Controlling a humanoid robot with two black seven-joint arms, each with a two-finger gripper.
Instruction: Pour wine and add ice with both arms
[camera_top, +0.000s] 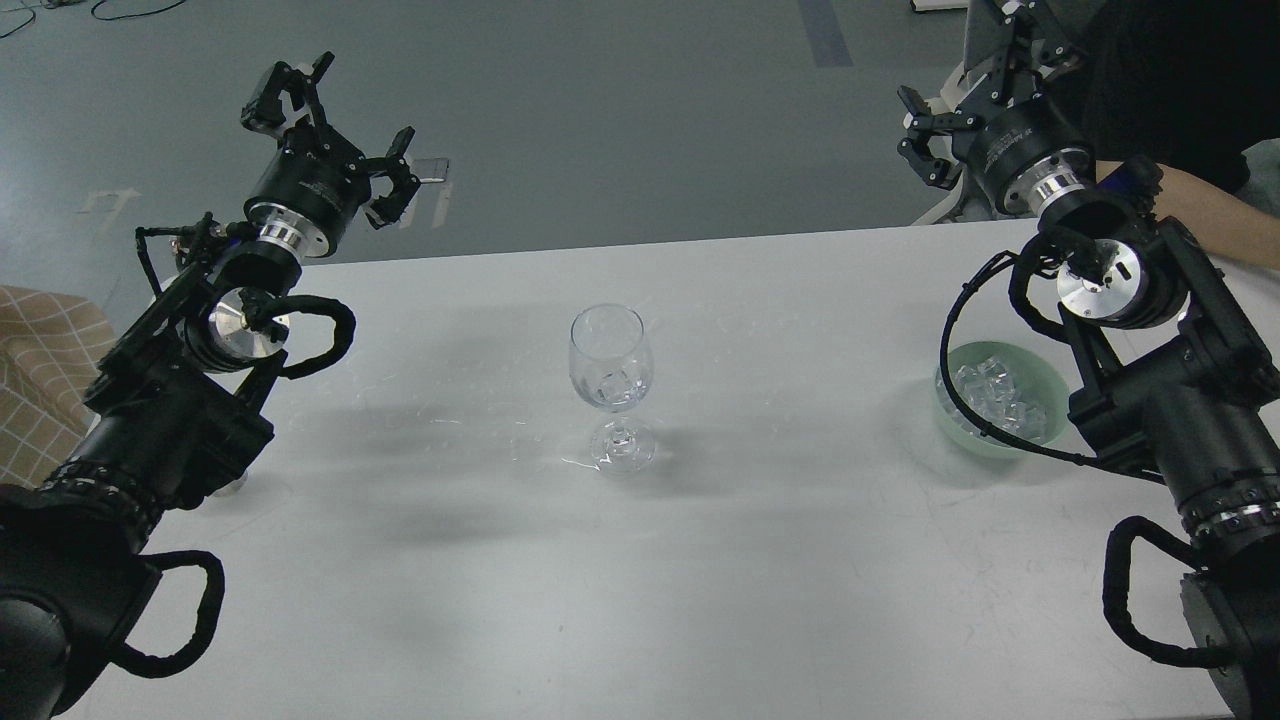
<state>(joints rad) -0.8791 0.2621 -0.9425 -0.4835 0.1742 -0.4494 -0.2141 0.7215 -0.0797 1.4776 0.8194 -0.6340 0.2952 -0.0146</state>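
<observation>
A clear wine glass stands upright at the middle of the white table, with its bowl empty. A pale green bowl of clear ice cubes sits at the right, partly behind my right arm. My left gripper is raised over the table's far left edge, fingers spread, empty. My right gripper is raised beyond the table's far right edge, fingers spread, empty. No wine bottle shows.
A small clear object on the table at the left is mostly hidden behind my left arm. A person's arm and dark clothing are at the far right corner. Grey floor lies beyond the table.
</observation>
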